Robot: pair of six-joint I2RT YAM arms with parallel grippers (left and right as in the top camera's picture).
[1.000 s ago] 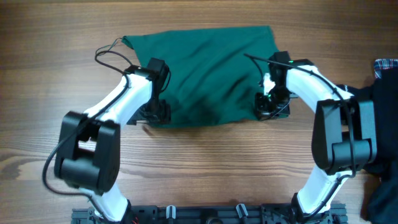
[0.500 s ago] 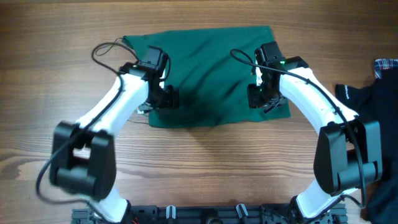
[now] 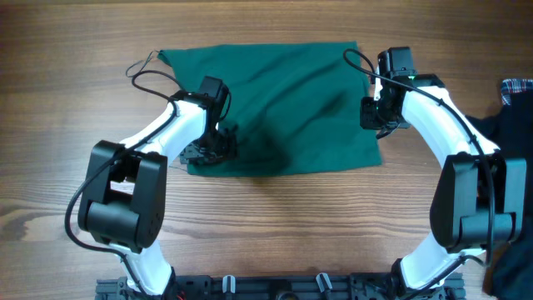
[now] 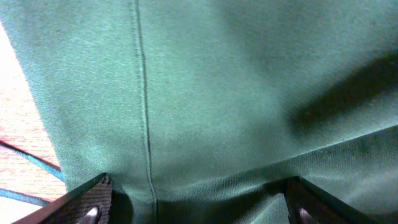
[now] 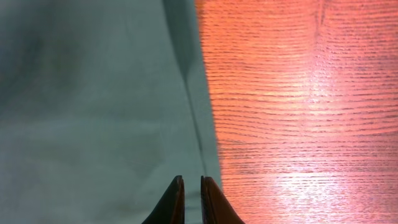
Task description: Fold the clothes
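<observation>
The dark green garment lies spread flat on the wooden table, with thin cord loops at its far left corner. My left gripper is low over the garment's front left part. In the left wrist view its jaws are wide open, with green fabric and a seam between them. My right gripper hovers over the garment's right edge. In the right wrist view its fingers are nearly together and hold nothing, above the hem next to bare wood.
A black garment and a blue-red plaid cloth lie at the table's right edge. A black rail runs along the front. A cord lies on the wood left of the garment.
The right gripper has moved back and outward to the garment's right edge. The left gripper has moved down. The front right corner now lies slightly further left.
</observation>
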